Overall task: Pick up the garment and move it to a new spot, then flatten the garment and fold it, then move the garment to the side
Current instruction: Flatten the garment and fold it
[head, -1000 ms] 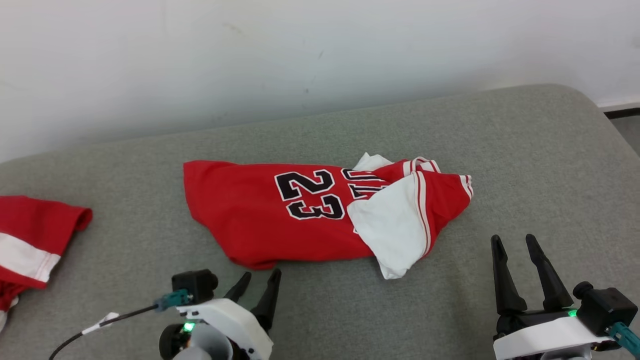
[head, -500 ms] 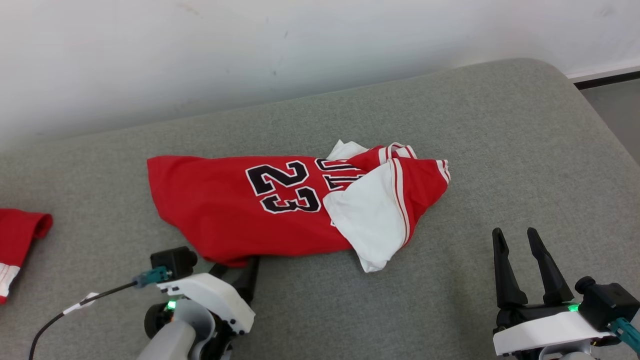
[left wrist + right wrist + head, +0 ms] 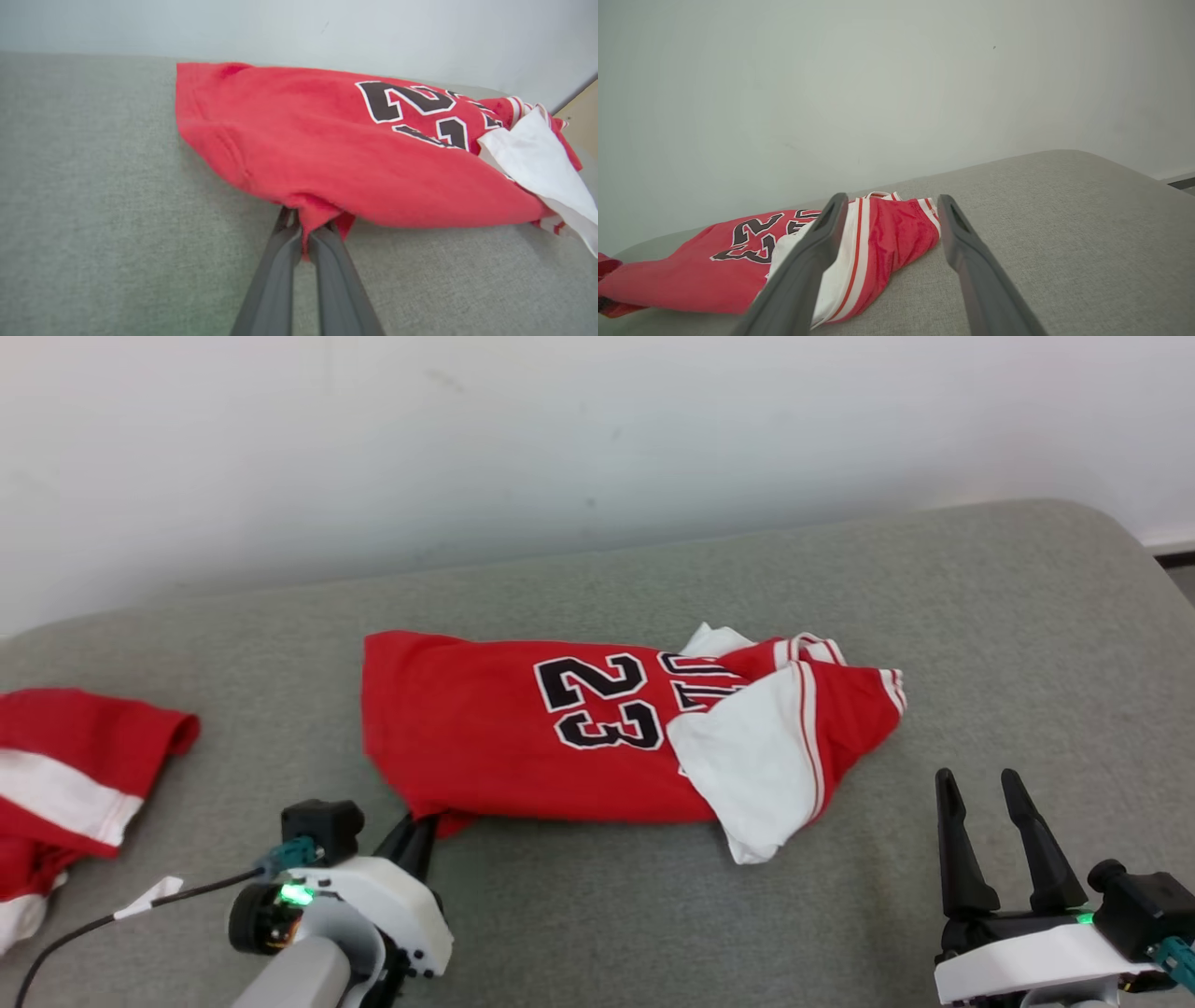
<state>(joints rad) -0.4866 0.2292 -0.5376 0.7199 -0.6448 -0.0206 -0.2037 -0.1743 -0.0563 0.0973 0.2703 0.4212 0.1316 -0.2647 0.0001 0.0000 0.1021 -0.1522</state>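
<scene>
Head view, from the left: a second red-and-white garment [image 3: 75, 775] lies on the left side of the grey cushion [image 3: 1027, 616]. My left tool [image 3: 422, 826] is clamped tight on the near hem of the red number 23 jersey [image 3: 485, 747], which lies crumpled mid-cushion. Right of the jersey and clear of it, my right tool [image 3: 977, 779] hovers with its fingers spread, holding nothing.

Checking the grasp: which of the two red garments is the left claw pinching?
The number 23 jersey, hem caught in the left claw; the striped red garment lies apart, untouched.
</scene>
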